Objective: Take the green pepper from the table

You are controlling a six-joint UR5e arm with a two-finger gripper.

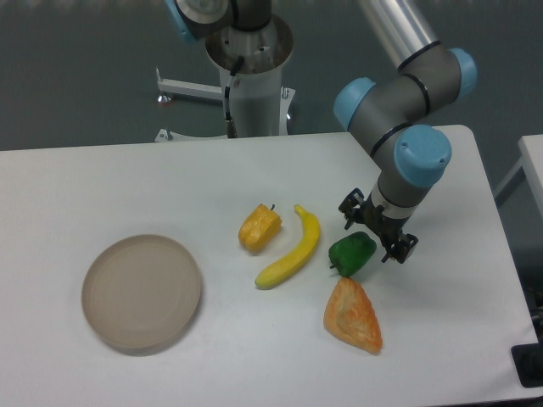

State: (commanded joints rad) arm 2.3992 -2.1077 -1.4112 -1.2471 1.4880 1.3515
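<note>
The green pepper point(351, 253) is small, glossy and dark green. It lies on the white table point(102, 178) to the right of the middle, between a banana and an orange wedge. My gripper point(377, 229) points down just over the pepper's far right side. Its two black fingers point(350, 208) are spread wide apart and hold nothing. Neither finger touches the pepper.
A yellow banana point(291, 248) lies just left of the pepper, with an orange-yellow pepper point(259, 227) beyond it. An orange wedge-shaped piece point(353, 316) lies in front of the pepper. A round beige plate point(142, 292) sits at the front left. The arm's base point(253, 80) stands at the table's back edge.
</note>
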